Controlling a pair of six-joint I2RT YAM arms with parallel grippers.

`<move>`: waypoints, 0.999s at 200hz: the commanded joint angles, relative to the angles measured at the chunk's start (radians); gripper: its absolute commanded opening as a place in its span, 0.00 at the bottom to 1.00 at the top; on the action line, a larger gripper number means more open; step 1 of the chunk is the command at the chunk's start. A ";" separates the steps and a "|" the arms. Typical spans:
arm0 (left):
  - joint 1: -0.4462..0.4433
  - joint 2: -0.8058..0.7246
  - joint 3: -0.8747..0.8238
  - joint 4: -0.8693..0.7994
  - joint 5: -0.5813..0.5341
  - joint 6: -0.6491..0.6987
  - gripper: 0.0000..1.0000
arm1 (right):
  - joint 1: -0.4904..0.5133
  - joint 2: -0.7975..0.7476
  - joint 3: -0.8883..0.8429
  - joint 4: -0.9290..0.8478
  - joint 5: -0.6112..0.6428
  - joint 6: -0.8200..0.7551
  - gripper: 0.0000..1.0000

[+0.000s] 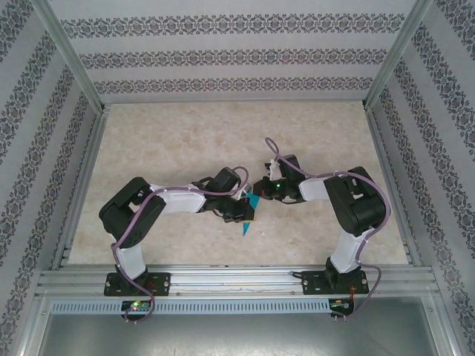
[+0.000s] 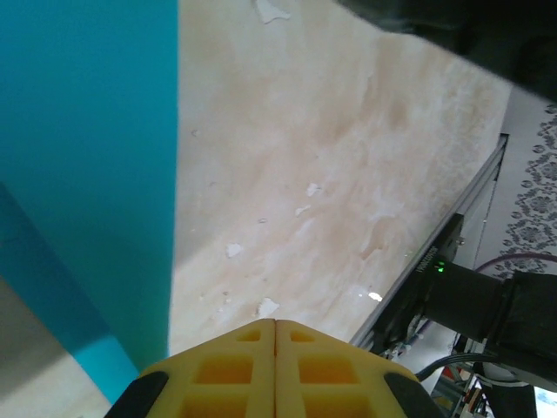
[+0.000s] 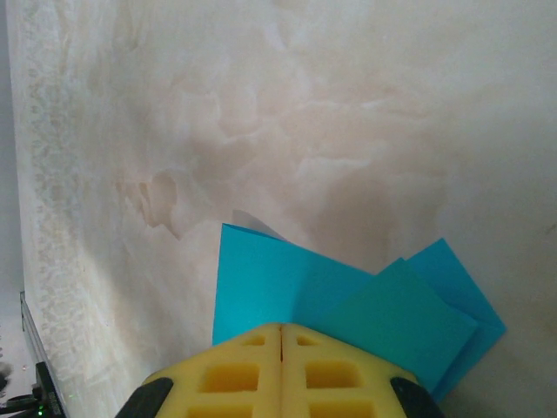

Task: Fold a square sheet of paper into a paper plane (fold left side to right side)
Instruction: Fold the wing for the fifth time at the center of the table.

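The left end effector point(image 2: 275, 324) was seen fully closed, with nothing between its fingers. The square sheet of paper point(image 2: 87, 174) was found just to its left. The right end effector point(image 3: 281, 329) was closed as well and held nothing. The paper was spread in overlapping layers directly ahead of its tips, over the desk point(image 3: 348, 104). Contact could not be told.

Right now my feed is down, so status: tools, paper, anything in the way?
Right tool shut on folded teal-blue paper sheet. Left tool shut, sheet alongside it. Small white flecks on beige tabletop.
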 commanded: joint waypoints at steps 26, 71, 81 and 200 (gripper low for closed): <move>-0.005 0.030 0.021 -0.044 -0.045 0.040 0.07 | 0.014 0.053 -0.032 -0.148 0.064 -0.012 0.00; -0.005 0.028 0.013 -0.060 -0.062 0.047 0.07 | 0.016 0.057 -0.028 -0.156 0.069 -0.013 0.00; -0.005 0.029 0.012 -0.059 -0.062 0.046 0.07 | 0.016 0.059 -0.027 -0.158 0.069 -0.014 0.00; -0.006 0.050 -0.013 -0.059 -0.081 0.048 0.07 | 0.022 0.062 -0.012 -0.170 0.066 -0.015 0.00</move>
